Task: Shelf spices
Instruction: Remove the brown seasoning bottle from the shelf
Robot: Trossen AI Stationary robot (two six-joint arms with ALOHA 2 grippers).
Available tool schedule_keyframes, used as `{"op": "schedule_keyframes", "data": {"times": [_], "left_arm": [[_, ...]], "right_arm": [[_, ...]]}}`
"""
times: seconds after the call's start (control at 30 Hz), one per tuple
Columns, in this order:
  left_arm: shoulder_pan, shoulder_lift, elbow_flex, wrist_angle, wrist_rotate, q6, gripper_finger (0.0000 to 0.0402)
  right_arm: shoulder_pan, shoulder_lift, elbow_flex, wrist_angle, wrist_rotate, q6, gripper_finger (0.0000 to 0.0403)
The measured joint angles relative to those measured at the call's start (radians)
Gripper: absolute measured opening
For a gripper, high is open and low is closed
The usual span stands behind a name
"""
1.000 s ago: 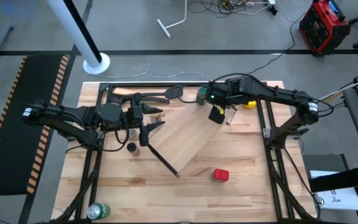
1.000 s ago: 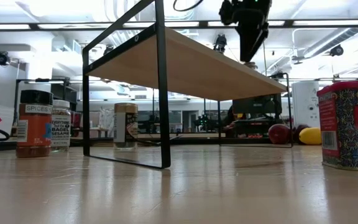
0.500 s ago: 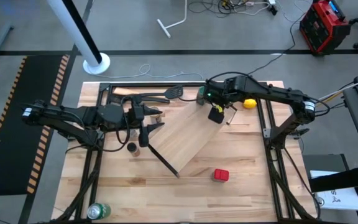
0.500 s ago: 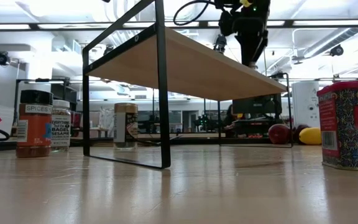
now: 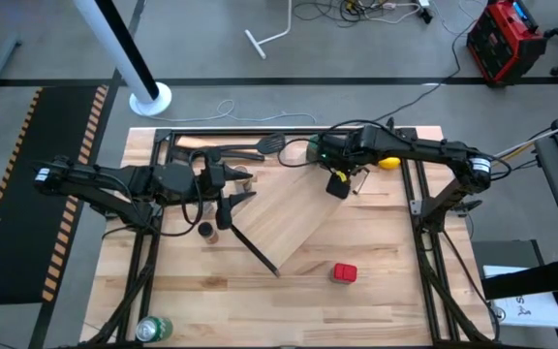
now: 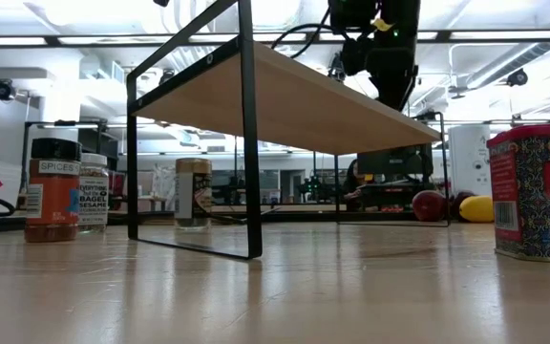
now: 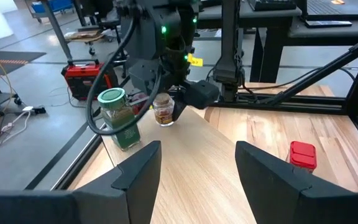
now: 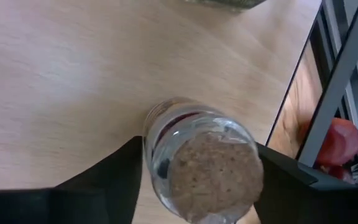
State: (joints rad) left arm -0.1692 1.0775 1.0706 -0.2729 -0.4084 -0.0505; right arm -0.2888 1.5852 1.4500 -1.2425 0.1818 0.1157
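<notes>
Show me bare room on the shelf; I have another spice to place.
The shelf is bare from the right gripper down to the near black bar. Crowded: the far corner, with the green jar and the cork-topped jar the right gripper holds. Left gripper hovers beside it.

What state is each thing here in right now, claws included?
left claw: open, empty, over the shelf
right claw: shut on the cork-topped jar, which is upright
green jar: upright on the shelf, lid on
red tin: upright on the table, off the shelf
black-capped jar: upright on the table
</notes>
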Motion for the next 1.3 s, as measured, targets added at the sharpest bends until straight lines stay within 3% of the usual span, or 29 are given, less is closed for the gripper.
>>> {"op": "schedule_keyframes", "data": {"times": [0.33, 0.67, 0.77, 0.9, 1.17, 1.3], "left_arm": [[0.0, 0.0, 0.0, -0.001, 0.0, 0.0, 0.0198], [0.0, 0.0, 0.0, -0.007, 0.0, 0.0, 0.0191], [0.0, 0.0, 0.0, -0.007, 0.0, 0.0, 0.0193], [0.0, 0.0, 0.0, -0.007, 0.0, 0.0, 0.0195], [0.0, 0.0, 0.0, -0.004, 0.0, 0.0, 0.019], [0.0, 0.0, 0.0, 0.009, 0.0, 0.0, 0.0193]], "right_arm": [[0.0, -0.024, -0.004, 0.002, -0.001, -0.013, 0.0129], [0.0, -0.123, -0.004, -0.017, -0.023, 0.015, 0.0047], [0.001, -0.15, -0.004, -0.022, -0.027, 0.015, 0.0041], [0.002, -0.165, -0.004, -0.03, -0.027, 0.022, 0.007], [0.002, -0.137, -0.004, -0.004, -0.059, 0.069, 0.0206], [0.002, -0.108, -0.004, -0.001, -0.061, 0.056, 0.0254]]}}
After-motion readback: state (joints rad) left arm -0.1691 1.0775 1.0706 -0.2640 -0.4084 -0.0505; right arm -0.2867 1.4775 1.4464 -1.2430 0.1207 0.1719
